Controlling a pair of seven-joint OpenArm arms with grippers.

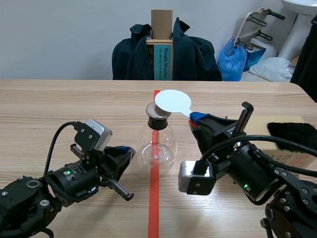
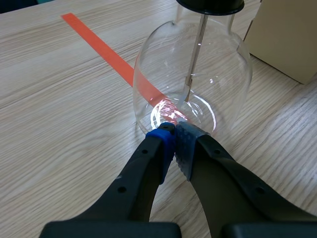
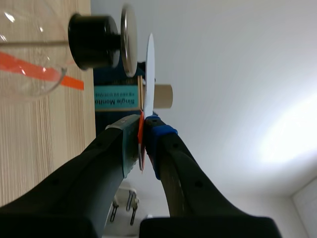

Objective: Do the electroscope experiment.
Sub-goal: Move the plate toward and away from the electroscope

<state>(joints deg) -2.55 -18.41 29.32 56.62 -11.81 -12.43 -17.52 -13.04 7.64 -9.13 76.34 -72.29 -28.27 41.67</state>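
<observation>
Scene view, centre frame: right hand (image 1: 194, 118) pinches the white disc (image 1: 173, 101) over the electroscope (image 1: 158, 143); left hand (image 1: 130, 152), closed empty, sits lower left.

Soft, even room light falls on the pale wooden table (image 1: 54, 106), where shadows are faint and diffuse. The clear round glass flask (image 2: 193, 84) carries bright white-pink glare at its base and small highlights along its side. In the right wrist view 1 washed-out bright patch glows on the pale wall (image 3: 277, 139) behind.
</observation>
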